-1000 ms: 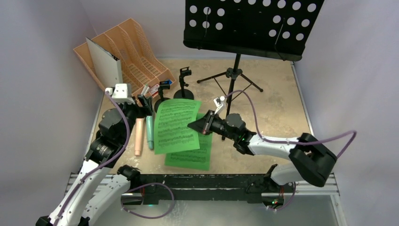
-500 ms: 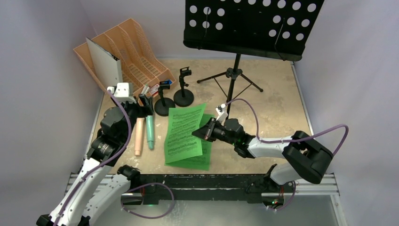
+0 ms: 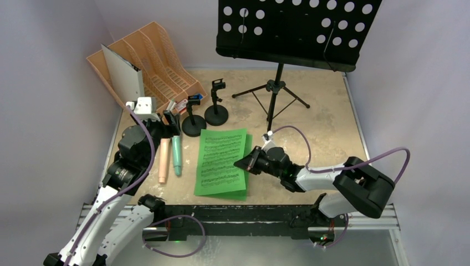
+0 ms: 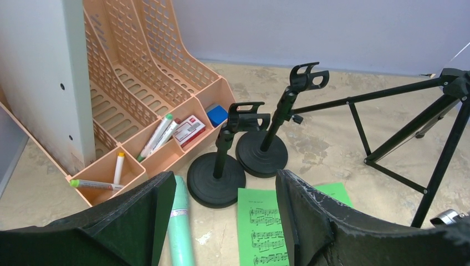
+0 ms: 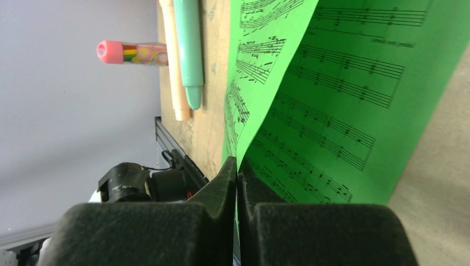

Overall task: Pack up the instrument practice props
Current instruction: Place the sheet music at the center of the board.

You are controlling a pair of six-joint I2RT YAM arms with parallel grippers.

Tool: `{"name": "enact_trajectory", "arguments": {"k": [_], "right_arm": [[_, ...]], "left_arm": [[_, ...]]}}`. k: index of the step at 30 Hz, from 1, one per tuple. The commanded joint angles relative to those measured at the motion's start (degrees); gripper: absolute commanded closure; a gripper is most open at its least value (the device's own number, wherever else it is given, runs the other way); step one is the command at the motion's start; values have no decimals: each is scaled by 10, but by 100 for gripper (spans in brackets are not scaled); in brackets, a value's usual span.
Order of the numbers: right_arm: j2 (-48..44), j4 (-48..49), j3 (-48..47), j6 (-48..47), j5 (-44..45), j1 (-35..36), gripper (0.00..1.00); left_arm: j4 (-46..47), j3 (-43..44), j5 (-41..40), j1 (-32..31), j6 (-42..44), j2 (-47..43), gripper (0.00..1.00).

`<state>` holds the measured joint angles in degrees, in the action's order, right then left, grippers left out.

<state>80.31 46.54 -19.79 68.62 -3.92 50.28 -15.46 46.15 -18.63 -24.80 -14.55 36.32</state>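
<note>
- Pale grey walls close in a mottled tan bench (image 3: 327, 122) on the left, far and right sides.
- Near the middle, the right gripper (image 3: 242, 164) is clamped together on the right edge of a green sheet-music page (image 3: 221, 160). That edge is raised a little, and the rest of the page lies over a second green page (image 3: 237, 195) that sits flat on the bench.
- Just left of the pages, a teal toy microphone (image 3: 176, 156) and a pale pink toy microphone (image 3: 163, 160) lie side by side, pointing near to far.
- The left gripper (image 3: 169, 123) sits over their far ends with its jaws apart and holds nothing.
- Just beyond the pages' far edge, two short black round-based clip poles (image 3: 193, 123) stand upright with their bases close together.
- Farther right stands a black tripod (image 3: 272, 94) carrying a perforated black music desk (image 3: 294, 27).
- In the far left corner is an orange slotted plastic file rack (image 3: 161, 61), with a grey binder (image 3: 122, 72) upright in its leftmost slot.
</note>
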Motion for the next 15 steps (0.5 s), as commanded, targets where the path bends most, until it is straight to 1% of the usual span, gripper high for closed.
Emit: {"name": "enact_trajectory", "arguments": {"k": [1, 4, 12, 13, 15], "right_arm": [[-28, 8, 15, 21, 54, 6, 100], [-28, 9, 18, 22, 66, 6, 100], [6, 17, 4, 25, 49, 9, 100], [9, 14, 1, 25, 46, 10, 98], [14, 4, -4, 24, 41, 11, 89]], "left_arm": [[21, -1, 7, 5, -13, 0, 31], [23, -1, 9, 5, -14, 3, 31], [23, -2, 12, 7, -15, 3, 31], [23, -2, 13, 7, -15, 3, 31], [22, -2, 14, 7, -15, 3, 31]]}}
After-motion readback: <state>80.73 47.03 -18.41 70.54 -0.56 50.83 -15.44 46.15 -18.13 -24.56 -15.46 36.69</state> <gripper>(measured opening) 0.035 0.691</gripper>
